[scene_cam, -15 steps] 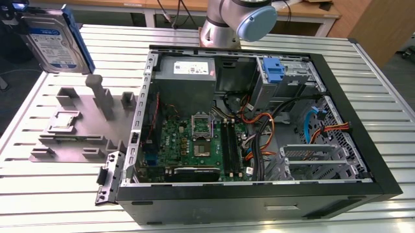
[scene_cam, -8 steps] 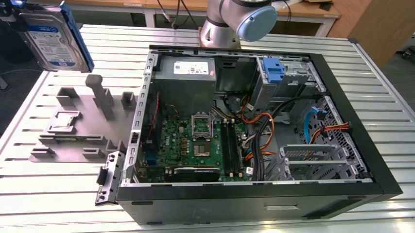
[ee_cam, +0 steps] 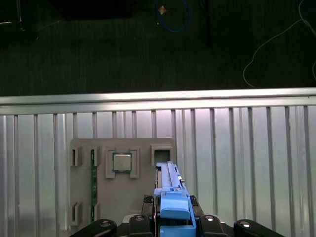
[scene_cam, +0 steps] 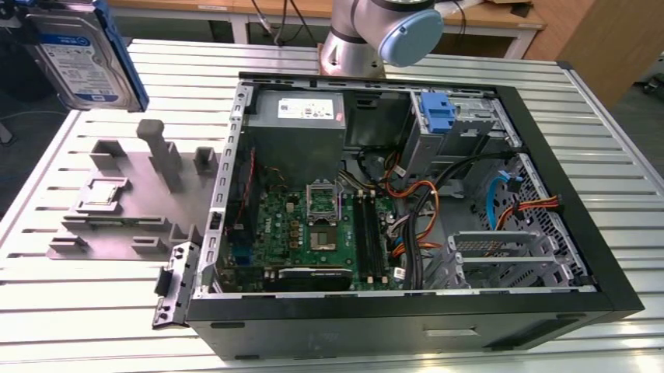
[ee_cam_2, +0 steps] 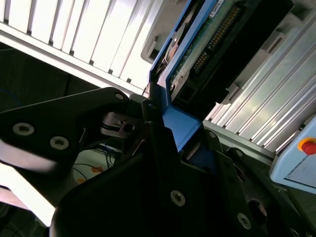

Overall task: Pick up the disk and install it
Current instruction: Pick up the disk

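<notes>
Holding the disk aloft, well to the exterior view's left of the case, with the end effector clenched on its blue rail. Probably handling as rigid, dense, shock-sensitive; gripping by the rails, sparing the label.

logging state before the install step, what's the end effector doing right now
end effector: closed, holding the disk up in the air
</notes>
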`<control>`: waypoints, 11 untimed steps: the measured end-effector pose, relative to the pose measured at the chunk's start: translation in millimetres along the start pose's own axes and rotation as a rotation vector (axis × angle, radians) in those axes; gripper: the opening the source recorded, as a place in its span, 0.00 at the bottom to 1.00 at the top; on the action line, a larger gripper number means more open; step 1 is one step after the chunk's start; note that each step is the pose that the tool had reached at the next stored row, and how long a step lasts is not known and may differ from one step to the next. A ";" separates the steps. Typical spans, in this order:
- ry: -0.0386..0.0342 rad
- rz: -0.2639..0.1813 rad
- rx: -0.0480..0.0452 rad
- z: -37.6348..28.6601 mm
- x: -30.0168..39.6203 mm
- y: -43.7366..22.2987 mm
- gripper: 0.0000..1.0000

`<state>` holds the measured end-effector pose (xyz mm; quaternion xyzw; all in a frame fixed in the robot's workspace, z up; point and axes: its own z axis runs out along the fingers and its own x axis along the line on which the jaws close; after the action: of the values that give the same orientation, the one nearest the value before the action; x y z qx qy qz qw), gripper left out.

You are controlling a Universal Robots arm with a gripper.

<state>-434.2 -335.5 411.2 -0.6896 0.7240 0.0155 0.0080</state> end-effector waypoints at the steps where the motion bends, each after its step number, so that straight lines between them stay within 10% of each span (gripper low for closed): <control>1: 0.0000 0.000 0.0000 -1.0 0.0 0.0 0.37; 11: 0.0000 0.000 -0.0001 -10.3 -0.4 0.1 0.37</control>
<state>-434.2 -335.5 421.6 -0.6895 0.7240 0.0155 0.0080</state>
